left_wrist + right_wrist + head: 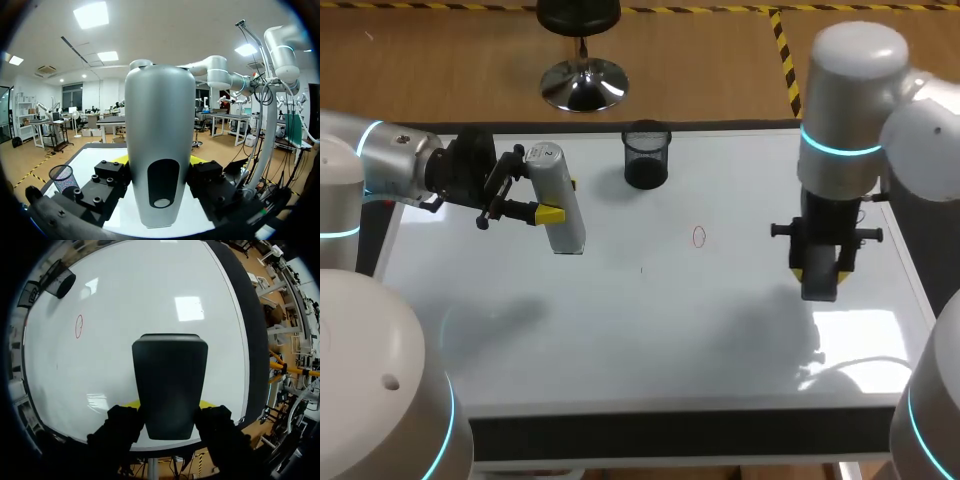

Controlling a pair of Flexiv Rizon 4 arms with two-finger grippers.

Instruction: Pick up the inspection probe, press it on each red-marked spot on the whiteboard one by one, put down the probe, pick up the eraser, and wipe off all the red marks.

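Status and handling notes, as I read them from the console:

1. My left gripper (548, 198) is closed across the inspection probe (564, 228), with one finger on each flank of the casing and the jaws spread to the body's full width. The probe projects ahead of the fingers and is carried above the whiteboard (620, 330), out of contact with it.

2. My right gripper (819, 268) is clamped on the eraser (170, 385), a dark block that fills the gap between its fingers and extends ahead of them toward the board.

3. One red mark (698, 236), an oval outline, lies on the board between the two grippers, nearer the right one. A black mesh cup (646, 155) stands beyond it.

4. Handling, by my judgement:
- The probe casing looks rigid, smooth and slightly tapered, so I expect it to slip or pivot under pressing load. I would keep the hold at mid-body on the widest section.
- The eraser looks light and stiff. I would hold it by its side walls and leave the wiping face free
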